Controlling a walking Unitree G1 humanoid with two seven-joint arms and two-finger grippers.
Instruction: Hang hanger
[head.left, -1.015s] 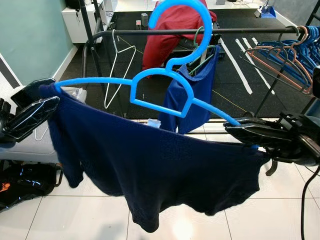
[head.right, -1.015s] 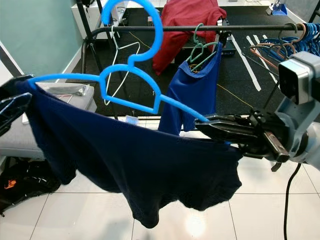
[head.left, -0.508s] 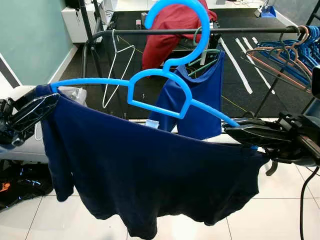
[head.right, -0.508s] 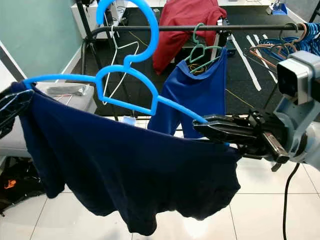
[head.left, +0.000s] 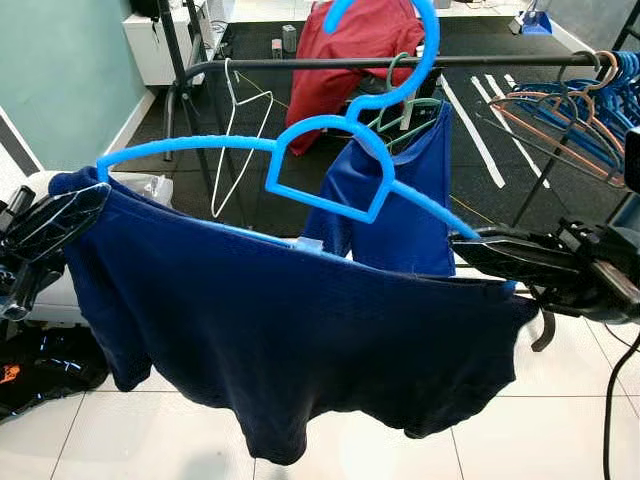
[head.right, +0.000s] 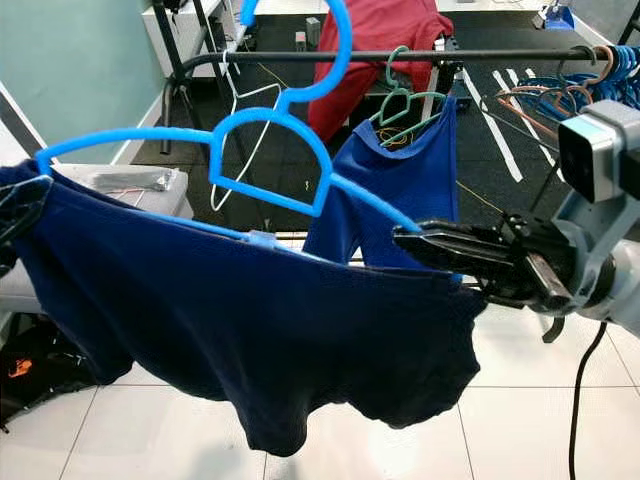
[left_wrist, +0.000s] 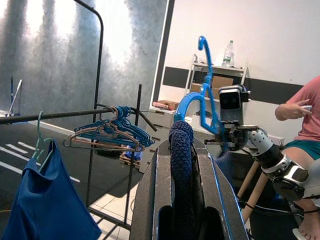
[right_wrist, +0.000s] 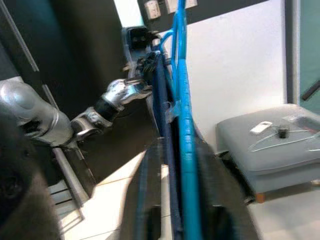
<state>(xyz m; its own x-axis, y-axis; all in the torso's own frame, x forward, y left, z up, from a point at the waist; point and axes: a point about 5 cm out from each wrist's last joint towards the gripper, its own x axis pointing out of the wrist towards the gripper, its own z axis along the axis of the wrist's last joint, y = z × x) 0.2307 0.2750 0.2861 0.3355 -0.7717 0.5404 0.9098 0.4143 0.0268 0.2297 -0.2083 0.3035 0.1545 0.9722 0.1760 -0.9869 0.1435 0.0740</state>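
A bright blue plastic hanger (head.left: 330, 165) carries a navy garment (head.left: 300, 340) draped over its arms. My left gripper (head.left: 45, 225) is shut on the hanger's left end and cloth. At the right end my right gripper (head.left: 500, 258) is slightly open around the hanger arm and cloth. The hook rises in front of the black clothes rail (head.left: 480, 61), its tip cut off by the frame top. In the left wrist view the navy cloth (left_wrist: 182, 170) sits between the fingers. In the right wrist view the blue hanger (right_wrist: 182, 130) runs between the fingers.
On the rail hang a royal blue top (head.left: 405, 200) on a green hanger, a white wire hanger (head.left: 235, 130) and a bunch of hangers (head.left: 575, 110) at the right. A red garment (head.left: 345, 55) lies behind. A grey ottoman (head.right: 130, 185) stands at the left. A person (left_wrist: 305, 125) sits nearby.
The hanger has shifted right toward the rail; more of its hook now leaves the frame. The left end stayed at about the same height and the garment hangs much as before.
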